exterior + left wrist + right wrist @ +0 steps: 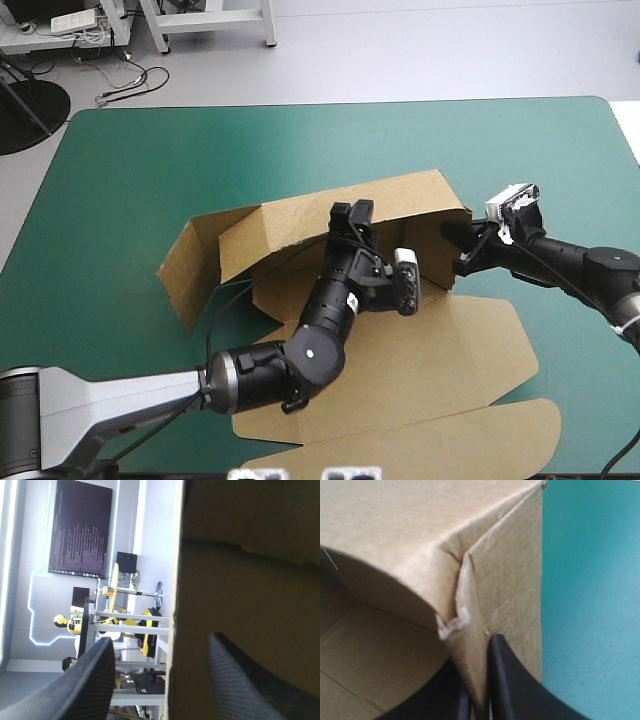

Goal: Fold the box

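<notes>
right gripper [478, 672]: black fingers clamped nearly together on the box [395, 530]. the board of the right wall [510, 580] is pinched between them, just by the far right corner. a crumpled bit of board [451, 626] shows at that corner's inner edge, just ahead of the fingertips.

left gripper [161, 639]: fingers spread apart, gripping nothing. a raised board edge, by the look of it the far wall [174, 580], runs up between them, one finger to each side. seen from above, the gripper sits about mid-length of that wall.

where it lies: box [290, 225] near the middle of the teal-green cover [130, 180], a little toward the near right. far and right walls raised. left end flap [190, 270] splayed outward. lid [480, 350] flat toward the near edge.

heading: the tray's long axis runs left to right, right end swung slightly far. mouth opens toward the near edge, lid points near-right.

risks, my read:
- if you pull with the right gripper while the left is unclenched, the whole sheet may slide or pivot on the cover.
- the corner is creased, so more squeeze or twist there could tear or buckle it.
- if you shut the left fingers off-line, the far wall may bow instead of folding on its score.
- the loose left flap could let that wall sag back.
</notes>
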Tool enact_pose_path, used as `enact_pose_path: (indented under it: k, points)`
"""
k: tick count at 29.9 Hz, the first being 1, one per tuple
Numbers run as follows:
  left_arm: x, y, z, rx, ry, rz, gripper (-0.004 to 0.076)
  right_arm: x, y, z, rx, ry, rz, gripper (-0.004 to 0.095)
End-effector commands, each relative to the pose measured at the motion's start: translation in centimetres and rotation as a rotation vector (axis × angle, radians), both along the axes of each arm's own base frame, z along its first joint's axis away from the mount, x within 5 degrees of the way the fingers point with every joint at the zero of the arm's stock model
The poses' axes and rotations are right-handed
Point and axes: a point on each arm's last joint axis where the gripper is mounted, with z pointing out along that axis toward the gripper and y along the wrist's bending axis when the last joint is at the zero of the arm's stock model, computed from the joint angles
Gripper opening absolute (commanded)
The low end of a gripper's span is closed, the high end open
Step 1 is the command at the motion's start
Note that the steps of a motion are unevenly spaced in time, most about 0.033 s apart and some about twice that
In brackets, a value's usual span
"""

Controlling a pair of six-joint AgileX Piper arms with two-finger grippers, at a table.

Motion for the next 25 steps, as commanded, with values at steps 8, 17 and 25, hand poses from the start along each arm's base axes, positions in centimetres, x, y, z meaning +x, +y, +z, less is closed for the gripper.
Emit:
enact_pose_path:
  k: [8,17,25]
  points:
    - [-6.7,-0.4,13.2,-0.369,-0.27,-0.055,0.0185,-0.5,0.3,0.4,0.017,0.023,0.032,0.0]
    - [-1.5,9.5,22.7,-0.778,-0.089,0.11,0.0006,-0.4,-0.2,2.5,0.029,0.037,-0.068,0.0]
    - [4.0,19.8,22.5,-0.921,0.068,0.495,0.0006,0.7,-1.1,7.4,-0.041,0.143,-0.184,0.0]
